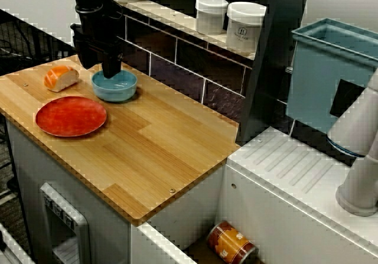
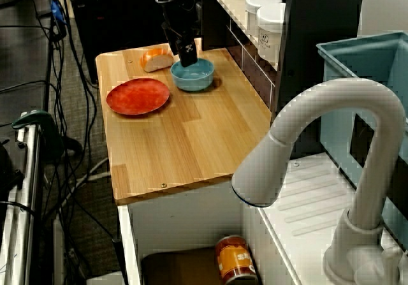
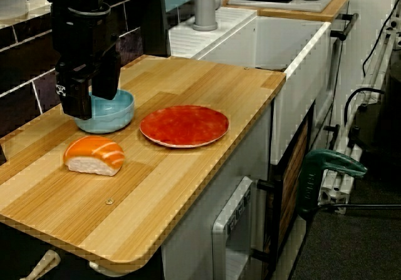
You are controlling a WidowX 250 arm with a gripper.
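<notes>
End effector [image 3: 92,100] sits at the rim of the blue bowl [image 3: 117,118] — grip open.

surface [image 1: 159,152]: bowl [image 1: 118,87] sat at the back, near the wall | sushi [image 1: 60,77] lay just left of bowl in the view facing the wall | plate [image 1: 71,116] lay in front of both | end effector [image 1: 111,72] hung at bowl's rim | can [image 1: 231,243] lay in sink [image 1: 162,240], right of surface

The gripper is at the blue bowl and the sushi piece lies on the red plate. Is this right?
No: the sushi piece lies on the counter beside the red plate, as the view along the counter shows. The gripper is at the blue bowl.
</notes>
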